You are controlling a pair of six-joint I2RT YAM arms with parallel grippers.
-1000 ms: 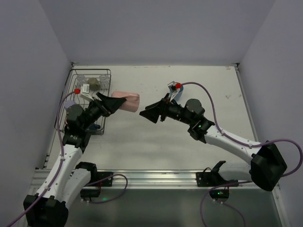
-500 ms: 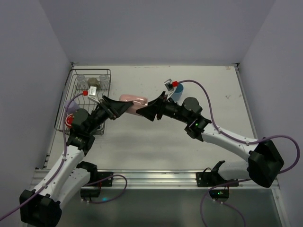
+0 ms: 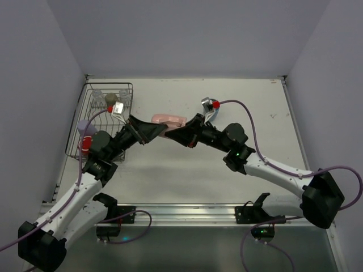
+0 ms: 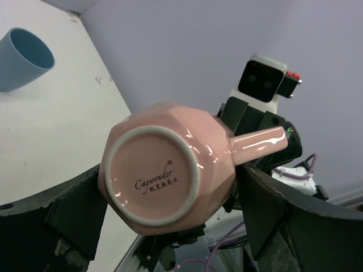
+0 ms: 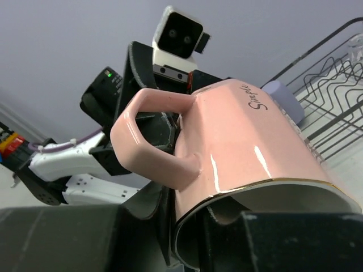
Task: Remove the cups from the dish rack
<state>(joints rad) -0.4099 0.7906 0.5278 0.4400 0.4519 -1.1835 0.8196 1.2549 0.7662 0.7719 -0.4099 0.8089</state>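
Observation:
The pale pink mug [image 3: 169, 120] hangs in the air over the table, between both grippers. My left gripper [image 3: 152, 129] is opening around its base end, and the mug's bottom [image 4: 152, 177] faces the left wrist camera with a finger on each side. My right gripper [image 3: 177, 134] is shut on the rim: in the right wrist view one finger [image 5: 283, 238] sits inside the mug [image 5: 244, 141] and the other outside, below the handle. The dish rack [image 3: 102, 86] at the far left holds a lavender tumbler [image 3: 84, 126], a red mug [image 3: 85, 145], clear glasses [image 3: 97, 95] and a beige mug [image 3: 112, 101].
A light blue cup [image 4: 22, 56] stands upright on the white table, behind my right wrist. The rack's wires [image 5: 334, 73] and the lavender tumbler [image 5: 283, 99] show behind the mug in the right wrist view. Walls close in the table's left, back and right.
My left arm carried the pink mug rightward away from the rack. My right gripper came in from the right and closed on the mug's rim.

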